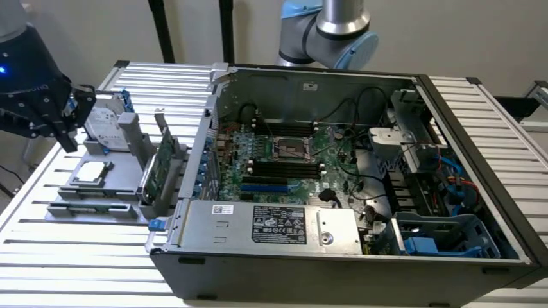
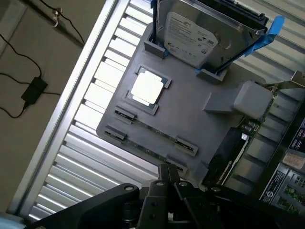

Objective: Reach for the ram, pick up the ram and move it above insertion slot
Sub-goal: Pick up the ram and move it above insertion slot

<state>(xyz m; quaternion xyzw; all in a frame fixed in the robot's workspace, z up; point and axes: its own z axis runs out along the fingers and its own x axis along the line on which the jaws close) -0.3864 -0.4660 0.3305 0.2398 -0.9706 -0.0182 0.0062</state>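
Gripper (image 1: 70, 120) (image 2: 167, 180): exterior view's upper left, over the tray (image 1: 124, 178); closed.
Ram (image 1: 88, 208) (image 2: 155, 130): on edge in tray, apparently untouched.

Bright, even light from overhead — the slatted aluminium table (image 1: 77, 256) glares almost white beneath the claw (image 1: 68, 125), and the processor's lid (image 2: 148, 88) near it shines too. Farther from the claw, the open computer case (image 1: 342, 279) sits dimmer — shadowed inside.

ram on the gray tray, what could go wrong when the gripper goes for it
The ram sits thin and low in its clips beside the CPU; an off-line descent by the gripper may hit either. The upright green card stands on the tray's side toward the computer case; a low carry might clip it.
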